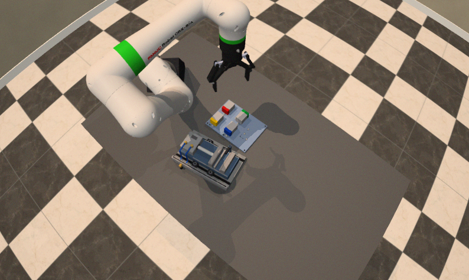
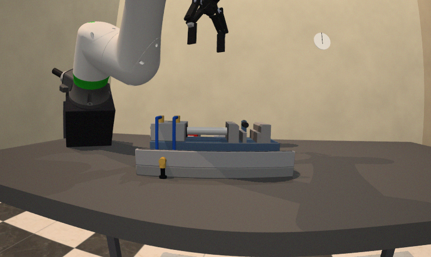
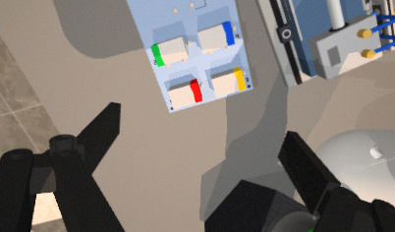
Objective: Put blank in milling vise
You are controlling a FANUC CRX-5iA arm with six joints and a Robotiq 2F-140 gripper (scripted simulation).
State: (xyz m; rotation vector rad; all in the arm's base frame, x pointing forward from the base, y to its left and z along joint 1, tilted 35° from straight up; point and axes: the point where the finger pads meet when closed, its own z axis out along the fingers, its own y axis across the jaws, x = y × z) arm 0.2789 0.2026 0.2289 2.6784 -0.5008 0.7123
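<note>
The blank with the blue end (image 1: 230,128) lies on the pale blue plate (image 1: 238,126), about midway along the edge nearest the vise; it also shows in the wrist view (image 3: 216,35). The milling vise (image 1: 209,159) stands just in front of the plate, with nothing between its jaws (image 2: 246,133). My gripper (image 1: 230,77) hangs high above the table, behind the plate, open and empty. It shows at the top of the exterior view (image 2: 206,39).
The red-ended blank (image 1: 228,107), the yellow-ended blank (image 1: 216,118) and the green-ended blank (image 1: 242,116) lie on the same plate. The hose end of the vise (image 2: 166,131) faces the robot's base (image 2: 88,121). A small yellow-topped post (image 2: 162,166) stands before the vise.
</note>
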